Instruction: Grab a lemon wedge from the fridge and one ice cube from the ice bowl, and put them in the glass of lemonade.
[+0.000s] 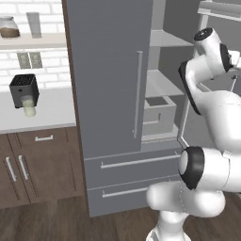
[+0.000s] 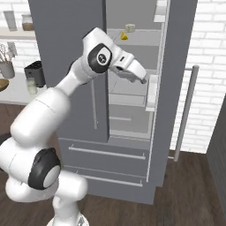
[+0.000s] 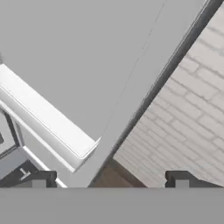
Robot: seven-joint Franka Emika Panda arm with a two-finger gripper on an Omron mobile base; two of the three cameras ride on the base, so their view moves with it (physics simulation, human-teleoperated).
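The grey fridge [image 2: 66, 44] stands with its right door [image 2: 176, 88] swung open and its left door [image 1: 108, 70] shut. A small yellow lemon wedge [image 2: 124, 36] lies on an upper shelf inside. My gripper [image 2: 144, 80] hangs in the opening, below and a little right of the wedge, close to the open door's inner bins. In the hand view my gripper [image 3: 109, 180] is open, fingertips [image 3: 37, 179] wide apart with nothing between them, facing the door's inner face. The glass of lemonade [image 1: 29, 107] stands on the counter by the toaster [image 1: 23, 89]. The brown ice bowl [image 2: 2, 84] peeks in at the left edge.
A pale small item [image 2: 129, 28] sits behind the wedge. A grey box [image 1: 157, 113] rests on a lower fridge shelf. Two drawers [image 1: 136, 162] run below the doors. A utensil cup [image 2: 6, 68] stands on the counter. Behind the open door is a white brick wall [image 3: 192, 105].
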